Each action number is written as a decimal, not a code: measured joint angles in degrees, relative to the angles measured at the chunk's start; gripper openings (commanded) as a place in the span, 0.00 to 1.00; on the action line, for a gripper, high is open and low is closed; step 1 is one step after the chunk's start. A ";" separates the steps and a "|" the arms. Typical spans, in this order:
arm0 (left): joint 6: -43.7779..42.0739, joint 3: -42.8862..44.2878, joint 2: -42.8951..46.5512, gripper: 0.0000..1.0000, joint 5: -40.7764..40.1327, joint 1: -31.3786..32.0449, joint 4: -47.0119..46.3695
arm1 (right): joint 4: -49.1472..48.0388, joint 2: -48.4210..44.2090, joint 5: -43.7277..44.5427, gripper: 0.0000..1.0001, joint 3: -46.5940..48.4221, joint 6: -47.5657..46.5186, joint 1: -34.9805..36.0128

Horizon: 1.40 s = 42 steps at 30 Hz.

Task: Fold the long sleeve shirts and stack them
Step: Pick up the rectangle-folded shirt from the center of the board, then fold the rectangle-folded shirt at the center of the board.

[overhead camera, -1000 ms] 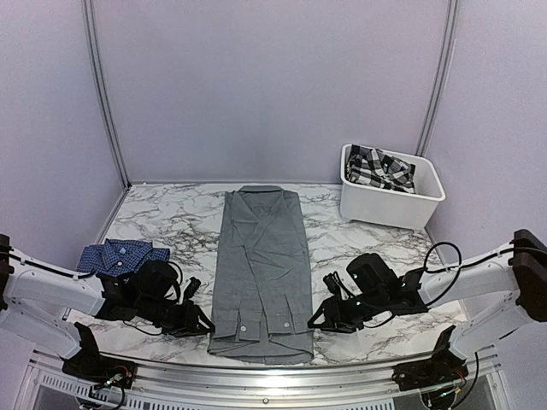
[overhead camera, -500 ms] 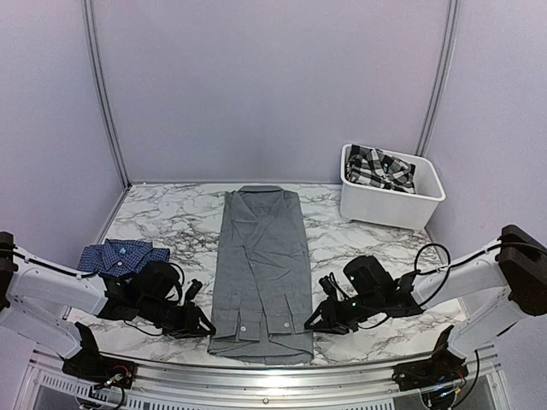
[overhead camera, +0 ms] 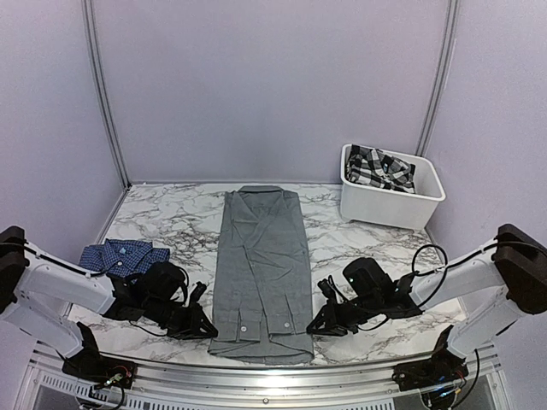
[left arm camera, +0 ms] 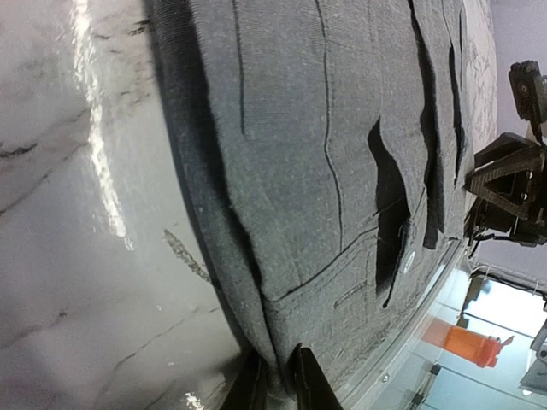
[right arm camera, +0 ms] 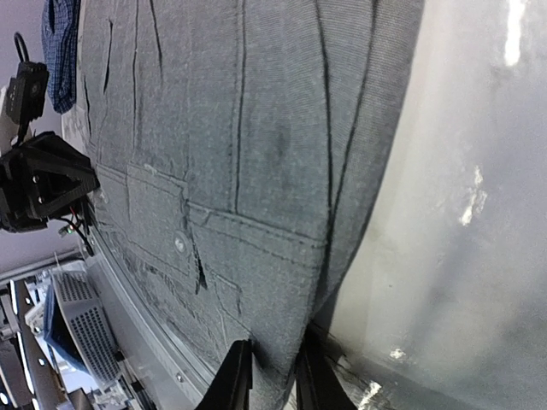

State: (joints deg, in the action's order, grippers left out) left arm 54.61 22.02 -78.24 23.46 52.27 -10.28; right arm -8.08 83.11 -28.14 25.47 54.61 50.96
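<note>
Now both arms have crept inward & lower vs a sec ago, and both sets of jaws have narrowed. Grey shirt (overhead camera: 261,256) lies lengthwise mid-desk (overhead camera: 171,222), collar far, sleeves folded in, cuffs by the near hem. Left gripper (overhead camera: 198,323) sits at the near-left hem corner, right gripper (overhead camera: 318,323) at the near-right. Wrist views show each nearly closed w/ the cloth edge pinched between its fingertips, hem not yet lifted. Prob. means the corner grab is made, so next comes lifting the hem toward the collar. Blue check shirt (overhead camera: 120,256) waits folded at left, apart from the grey one.
</note>
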 measured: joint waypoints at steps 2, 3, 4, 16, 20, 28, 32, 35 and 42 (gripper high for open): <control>0.35 0.04 -0.39 0.00 0.09 0.22 0.00 | 0.00 0.02 -0.07 0.06 -0.09 -0.17 0.00; 0.52 0.09 -0.46 0.00 0.11 0.28 0.02 | 0.02 0.02 -0.11 0.02 -0.11 -0.22 0.00; 0.68 0.13 -0.46 0.00 0.13 0.28 0.02 | 0.02 0.02 -0.11 0.00 -0.11 -0.37 0.00; 0.52 3.23 3.67 0.00 0.11 0.28 1.18 | 6.08 -3.30 1.70 0.00 4.79 -2.62 0.00; 0.33 5.27 6.32 0.00 0.07 -0.61 1.88 | 8.81 -4.79 2.89 0.00 9.46 -4.35 -0.79; -1.75 11.43 6.43 0.00 0.11 -8.07 3.08 | 10.29 -2.71 4.44 0.00 18.64 -10.10 -9.03; -4.72 18.80 -1.44 0.00 -0.83 -14.69 1.09 | 7.69 4.90 6.25 0.00 26.27 -13.73 -13.44; -5.79 22.88 -9.66 0.00 -2.16 -19.02 -2.67 | 3.26 12.76 7.50 0.00 31.39 -15.28 -16.48; -6.01 34.23 -30.03 0.00 -4.85 -23.39 -8.17 | -2.82 31.50 9.86 0.00 42.21 -17.35 -20.46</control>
State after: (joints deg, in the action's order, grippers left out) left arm 48.60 56.25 -108.27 18.61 28.88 -18.46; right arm -10.90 114.61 -18.28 67.68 37.26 30.50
